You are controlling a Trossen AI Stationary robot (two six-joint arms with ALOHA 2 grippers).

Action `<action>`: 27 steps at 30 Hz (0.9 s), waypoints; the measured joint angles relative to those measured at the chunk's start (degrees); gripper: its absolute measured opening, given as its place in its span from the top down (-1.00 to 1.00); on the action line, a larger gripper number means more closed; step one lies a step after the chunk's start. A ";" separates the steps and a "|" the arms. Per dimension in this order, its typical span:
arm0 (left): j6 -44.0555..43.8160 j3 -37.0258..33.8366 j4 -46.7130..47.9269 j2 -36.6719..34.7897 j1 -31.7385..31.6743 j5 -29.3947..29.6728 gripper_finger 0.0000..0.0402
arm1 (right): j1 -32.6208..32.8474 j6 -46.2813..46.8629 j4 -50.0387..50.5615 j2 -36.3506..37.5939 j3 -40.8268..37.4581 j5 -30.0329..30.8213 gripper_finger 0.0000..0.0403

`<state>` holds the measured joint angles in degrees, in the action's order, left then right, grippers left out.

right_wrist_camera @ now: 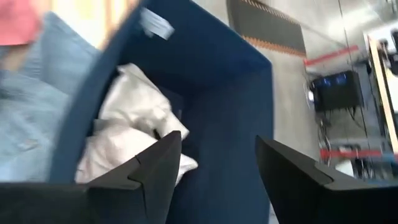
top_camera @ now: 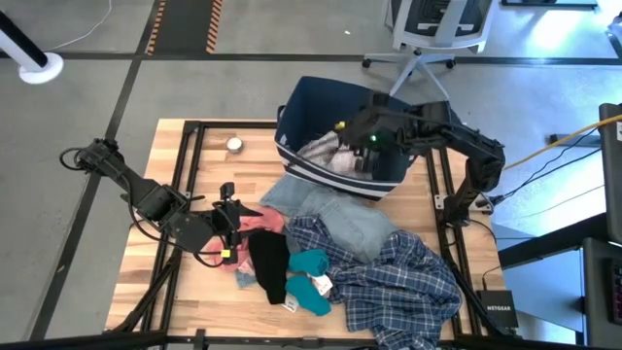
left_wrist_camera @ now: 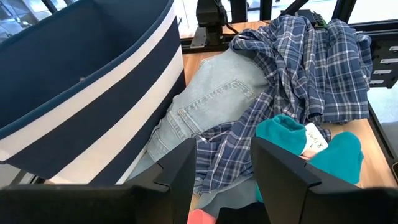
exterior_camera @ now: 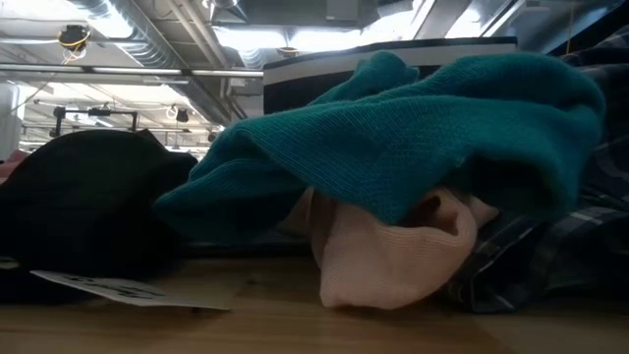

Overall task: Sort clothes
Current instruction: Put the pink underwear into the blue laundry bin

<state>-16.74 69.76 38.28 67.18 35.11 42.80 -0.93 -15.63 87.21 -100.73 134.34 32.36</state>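
The right claw [top_camera: 342, 136] hangs over the open top of the big navy cloth bin with white stripes [top_camera: 389, 175], and its two dark fingers [right_wrist_camera: 152, 165] are spread apart with nothing between them. Inside the bin lie soft white clothes [right_wrist_camera: 134, 124]. The left claw [top_camera: 230, 216] is raised over the pile of clothes in the middle of the wooden counter [top_camera: 185, 282], above a pink piece [top_camera: 260, 222]; its fingers [left_wrist_camera: 180, 171] are also spread apart and hold nothing. The counter is made of light wooden planks and sits in a black metal frame [top_camera: 190, 146]. A small round silver thing [top_camera: 234, 145] rests on the wood by itself, near the bin. The pale blue denim [top_camera: 326, 209] lies against the bin, and the big blue and white checked shirt [top_camera: 398, 282] spreads out next to it toward the counter's near edge. A black piece [top_camera: 269, 262] and teal pieces [top_camera: 311, 277] lie close together beside the shirt. From counter height, a teal knit piece [exterior_camera: 413, 128] drapes over a pale pink one [exterior_camera: 393, 256], with a paper tag [exterior_camera: 118, 288] on the wood. The floor around is grey, with a yellow and black striped strip [top_camera: 185, 24] and a white office chair [top_camera: 428, 34] behind the bin. A small black box [top_camera: 497, 306] sits by the counter's corner.
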 joint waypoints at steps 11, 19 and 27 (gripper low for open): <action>0.64 0.00 -0.41 0.00 0.00 0.00 0.26 | 15.37 -2.43 -6.37 -0.68 -10.66 -0.60 -0.12; 0.65 0.00 -0.41 0.00 0.00 0.00 0.26 | 23.24 -5.79 -23.54 -0.66 -25.34 -5.80 -0.12; 0.67 0.00 -0.43 0.00 0.00 0.00 0.26 | 26.58 -5.74 -36.48 -3.81 -34.60 -7.87 -0.12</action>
<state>-16.08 69.76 37.85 67.18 35.11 42.81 25.65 -21.37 50.73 -104.54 99.74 24.49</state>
